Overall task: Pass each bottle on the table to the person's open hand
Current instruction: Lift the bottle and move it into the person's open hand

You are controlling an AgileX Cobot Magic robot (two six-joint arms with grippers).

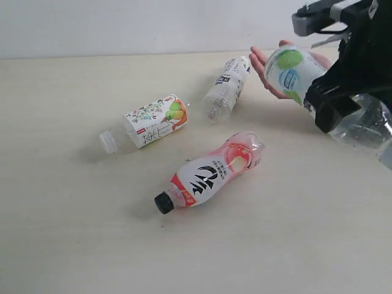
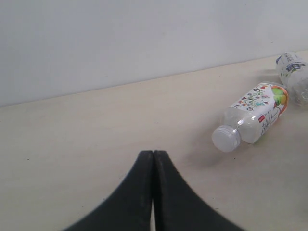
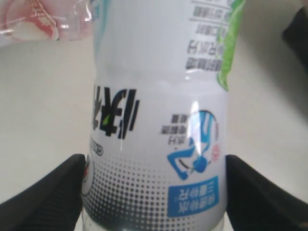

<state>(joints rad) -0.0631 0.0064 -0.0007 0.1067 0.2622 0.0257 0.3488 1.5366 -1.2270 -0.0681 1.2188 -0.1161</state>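
Glossy white-labelled bottle (image 1: 291, 70) (clear cylinder) clamped in right end effector (image 3: 154, 192) at open hand (image 1: 264, 70); left end effector (image 2: 153, 192) pinched together over smooth surface (image 1: 92, 245).

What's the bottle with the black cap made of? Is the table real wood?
The bottle with the black cap looks like thin clear plastic: its bare end is see-through and shiny, with a printed wrap round the middle. The cap looks like hard black plastic. The table looks smooth and matt, pale wood or a wood-print coating; the pictures cannot settle which.
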